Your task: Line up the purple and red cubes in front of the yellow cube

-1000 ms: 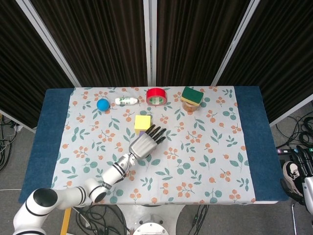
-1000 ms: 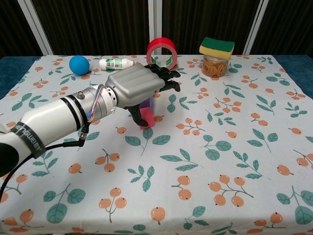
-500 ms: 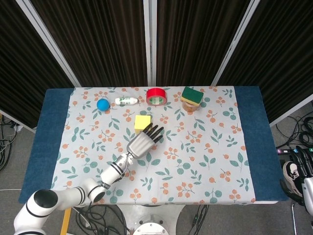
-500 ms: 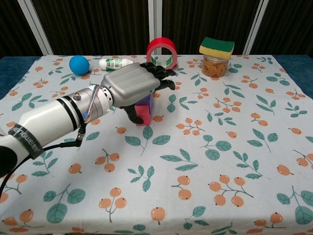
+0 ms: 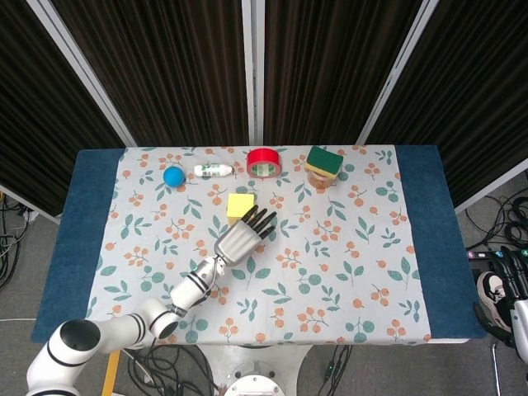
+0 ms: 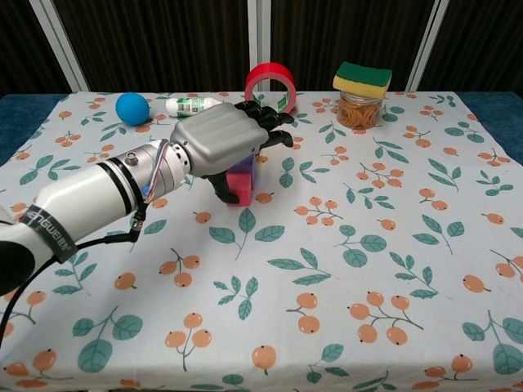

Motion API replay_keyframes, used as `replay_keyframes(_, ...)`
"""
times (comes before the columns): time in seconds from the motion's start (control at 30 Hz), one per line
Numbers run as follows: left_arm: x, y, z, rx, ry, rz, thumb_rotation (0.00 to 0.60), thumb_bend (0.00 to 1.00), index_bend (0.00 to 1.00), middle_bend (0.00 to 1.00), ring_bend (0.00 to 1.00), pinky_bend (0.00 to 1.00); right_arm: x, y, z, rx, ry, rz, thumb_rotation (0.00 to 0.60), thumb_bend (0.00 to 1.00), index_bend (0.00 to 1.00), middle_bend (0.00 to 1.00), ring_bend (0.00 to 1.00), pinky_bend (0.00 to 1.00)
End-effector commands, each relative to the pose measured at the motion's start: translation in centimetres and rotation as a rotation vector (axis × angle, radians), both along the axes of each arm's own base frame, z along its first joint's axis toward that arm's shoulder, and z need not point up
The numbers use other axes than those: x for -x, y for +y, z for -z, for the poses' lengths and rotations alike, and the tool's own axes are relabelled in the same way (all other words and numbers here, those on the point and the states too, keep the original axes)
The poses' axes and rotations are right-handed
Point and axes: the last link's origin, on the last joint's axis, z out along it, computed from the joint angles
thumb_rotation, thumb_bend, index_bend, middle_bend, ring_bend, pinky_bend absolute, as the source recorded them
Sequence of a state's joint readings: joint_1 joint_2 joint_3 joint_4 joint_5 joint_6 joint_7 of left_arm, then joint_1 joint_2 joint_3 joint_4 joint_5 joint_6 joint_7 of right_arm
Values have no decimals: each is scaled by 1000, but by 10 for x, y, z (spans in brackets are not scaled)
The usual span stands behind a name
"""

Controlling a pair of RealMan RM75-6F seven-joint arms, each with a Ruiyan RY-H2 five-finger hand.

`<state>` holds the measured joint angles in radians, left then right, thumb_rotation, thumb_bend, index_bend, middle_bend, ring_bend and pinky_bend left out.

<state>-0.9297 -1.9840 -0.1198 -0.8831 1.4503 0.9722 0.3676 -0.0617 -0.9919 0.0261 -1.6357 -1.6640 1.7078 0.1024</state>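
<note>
Dark curtains back a blue table (image 5: 89, 198) under a leaf-and-berry cloth (image 6: 368, 269), where the left hand (image 6: 219, 143) covers the cubes.

Its fingers lie spread over the red cube (image 6: 240, 189) and the purple cube (image 6: 245, 167), thumb against the red one; whether it grips is unclear. The yellow cube (image 5: 240, 205) sits just beyond in the head view. A careless lift or nudge could knock the cubes out of line or into the yellow one. The right hand is at the right edge of the head view.

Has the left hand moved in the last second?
Yes. In the head view the left hand has shifted left and slightly back toward the yellow cube, its fingertips now nearly at that cube's front edge; earlier they reached further right.
</note>
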Motion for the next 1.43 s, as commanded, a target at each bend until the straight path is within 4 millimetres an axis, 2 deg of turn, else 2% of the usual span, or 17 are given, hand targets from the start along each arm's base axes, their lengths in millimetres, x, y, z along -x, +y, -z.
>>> replay_keyframes(0.03, 0, 0, 1, 2, -4, -8, 600, 56, 212, 16, 39, 99, 0, 0, 0, -1, -1, 0, 600, 216, 0, 8, 0, 44)
replay_keyframes(0.23, 2, -1, -1, 4, -19, -24, 600, 56, 212, 16, 39, 99, 1, 1, 0, 2, -3, 1, 600, 216, 0, 7, 0, 44)
replay_keyframes(0.37, 3, -4, -10, -1, -65, -25, 600, 56, 212, 16, 39, 99, 0, 1, 0, 1, -6, -5, 600, 216, 0, 7, 0, 44)
replay_keyframes(0.47, 6, -5, -29, -18, -141, -42, 600, 56, 212, 16, 39, 99, 1, 0, -1, 1, -7, -5, 600, 216, 0, 8, 0, 44)
replay_keyframes(0.57, 19, -1, -60, -52, -232, -112, 600, 56, 212, 16, 39, 99, 3, -1, -1, -7, -8, 2, 600, 216, 0, 7, 0, 44)
replay_keyframes(0.77, 73, 3, -130, -171, -379, -334, 600, 57, 212, 16, 39, 99, 10, -12, 1, -70, -19, 25, 600, 216, 0, 8, 0, 45)
replay_keyframes(0.9, 117, -12, -176, -225, -400, -477, 600, 58, 212, 16, 40, 99, 11, -24, 3, -100, -28, 9, 600, 215, 0, 10, 0, 45)
replay_keyframes(1.0, 145, -30, -203, -255, -412, -560, 600, 58, 212, 16, 40, 99, 14, -32, 7, -120, -26, 5, 600, 214, 0, 10, 0, 45)
replay_keyframes(1.1, 170, -51, -221, -279, -404, -608, 600, 58, 212, 17, 39, 99, 16, -38, 14, -135, -10, 5, 600, 214, 0, 10, 0, 45)
replay_keyframes(1.23, 196, -81, -234, -316, -388, -643, 600, 58, 212, 19, 40, 99, 17, -43, 24, -142, -10, 2, 600, 214, 0, 10, 0, 45)
replay_keyframes(1.43, 212, -121, -245, -347, -415, -668, 600, 58, 212, 20, 39, 99, 13, -42, 31, -142, -29, -15, 600, 214, 0, 10, 0, 44)
